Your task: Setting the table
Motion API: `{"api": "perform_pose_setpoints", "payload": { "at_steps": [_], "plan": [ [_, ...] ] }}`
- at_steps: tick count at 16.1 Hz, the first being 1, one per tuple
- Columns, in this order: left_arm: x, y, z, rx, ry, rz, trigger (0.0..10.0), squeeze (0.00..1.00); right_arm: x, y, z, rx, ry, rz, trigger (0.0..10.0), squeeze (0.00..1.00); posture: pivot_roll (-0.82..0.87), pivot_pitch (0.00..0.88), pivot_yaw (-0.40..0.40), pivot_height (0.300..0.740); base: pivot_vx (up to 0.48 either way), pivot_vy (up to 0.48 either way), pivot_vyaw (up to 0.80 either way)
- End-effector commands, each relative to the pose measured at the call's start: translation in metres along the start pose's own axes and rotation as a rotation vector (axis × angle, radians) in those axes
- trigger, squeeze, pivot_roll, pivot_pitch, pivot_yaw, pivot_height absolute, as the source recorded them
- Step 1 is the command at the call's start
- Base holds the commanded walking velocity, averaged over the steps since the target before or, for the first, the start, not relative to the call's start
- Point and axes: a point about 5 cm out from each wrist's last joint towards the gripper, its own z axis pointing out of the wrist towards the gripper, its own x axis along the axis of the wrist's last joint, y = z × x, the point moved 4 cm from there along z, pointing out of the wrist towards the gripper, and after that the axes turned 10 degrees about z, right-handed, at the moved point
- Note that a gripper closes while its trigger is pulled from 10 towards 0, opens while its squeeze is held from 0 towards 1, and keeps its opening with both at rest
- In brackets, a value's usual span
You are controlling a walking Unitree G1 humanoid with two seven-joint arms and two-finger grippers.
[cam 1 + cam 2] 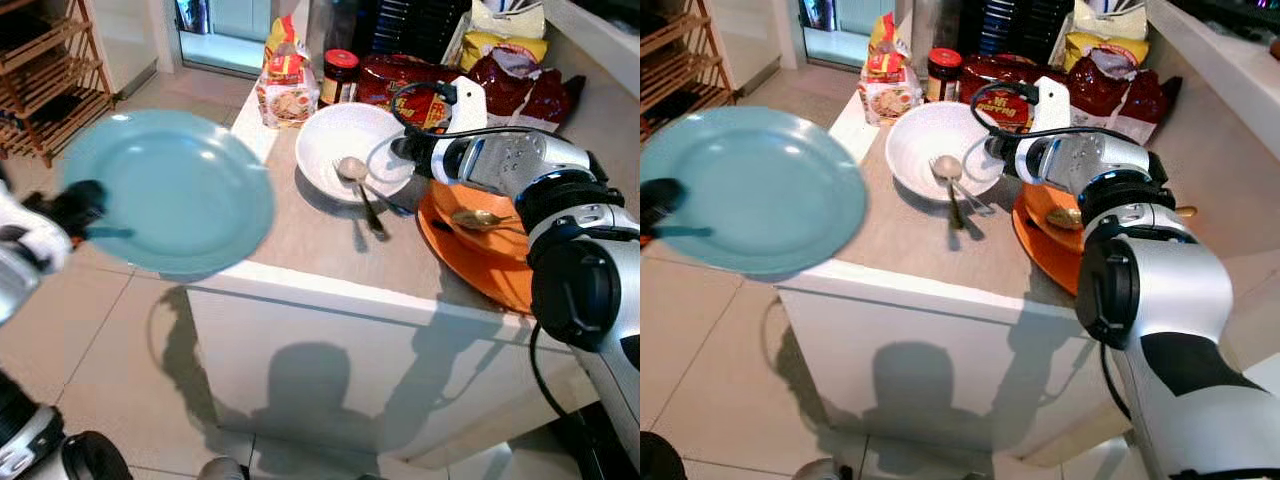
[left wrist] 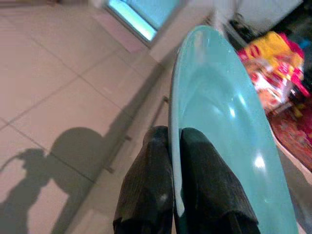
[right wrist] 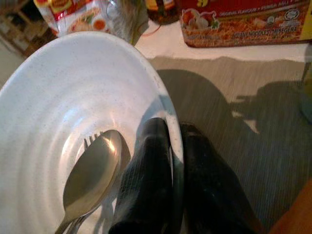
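Now both your grippers pinch rims — left gripper [image 2: 175, 146] carries the teal plate [image 1: 165, 190] edge-on off the counter [image 1: 320, 250], right gripper [image 3: 175, 146] clamps the white bowl [image 3: 58, 107] for moving.

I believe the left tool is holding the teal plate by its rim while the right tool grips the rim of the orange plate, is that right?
Not quite: the right tool grips the rim of the white bowl, as the right wrist view shows. The left tool does hold the teal plate by its rim.

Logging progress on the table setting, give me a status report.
Left pincer shut on teal plate rim, held off the counter edge. Right pincer shut on white bowl rim; spoon and fork inside. Orange plate close beside bowl.
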Motion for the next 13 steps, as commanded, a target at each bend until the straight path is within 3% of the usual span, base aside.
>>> {"api": "perform_pose_setpoints", "payload": {
  "at_steps": [1,5,6,8,9,10,12,13],
  "plan": [
    [-0.015,-0.010,-0.001,0.073,-0.087,0.013,0.0,0.13,0.011,-0.003,-0.003,0.024,0.051,0.042,0.0,0.00,0.17,0.000,-0.163,0.740,0.000,0.000,0.00],
    [-0.008,-0.012,-0.003,0.076,-0.080,0.003,0.0,0.13,0.000,0.006,-0.001,-0.022,0.004,-0.006,0.0,0.00,0.16,0.000,-0.152,0.740,0.000,0.000,0.00],
    [-0.007,-0.010,-0.001,0.066,-0.081,-0.001,0.0,0.13,-0.003,0.009,-0.001,-0.036,-0.012,-0.013,10.0,0.00,0.16,0.000,-0.150,0.740,0.000,0.000,0.00],
    [-0.008,-0.004,0.002,0.046,-0.086,-0.006,0.0,0.13,-0.002,0.015,-0.003,-0.069,-0.025,-0.036,10.0,0.00,0.15,0.000,-0.140,0.740,0.000,0.000,0.00],
    [-0.008,0.000,0.003,0.032,-0.089,-0.008,0.0,0.13,-0.003,0.022,-0.006,-0.095,-0.044,-0.055,10.0,0.51,0.15,0.000,-0.137,0.740,0.000,0.000,0.00],
    [-0.007,0.001,0.004,0.026,-0.087,-0.011,0.0,0.13,-0.005,0.026,-0.008,-0.106,-0.064,-0.072,10.0,0.51,0.15,0.000,-0.134,0.740,0.000,0.000,0.00],
    [-0.005,0.003,0.007,0.016,-0.084,-0.023,0.0,0.13,-0.007,0.032,-0.009,-0.123,-0.076,-0.073,10.0,0.76,0.14,0.000,-0.125,0.740,0.000,0.000,0.00],
    [-0.004,0.004,0.008,0.014,-0.084,-0.025,0.0,0.13,-0.007,0.033,-0.010,-0.128,-0.079,-0.073,10.0,0.76,0.14,0.000,-0.125,0.740,0.000,0.000,0.00]
  ]
}}
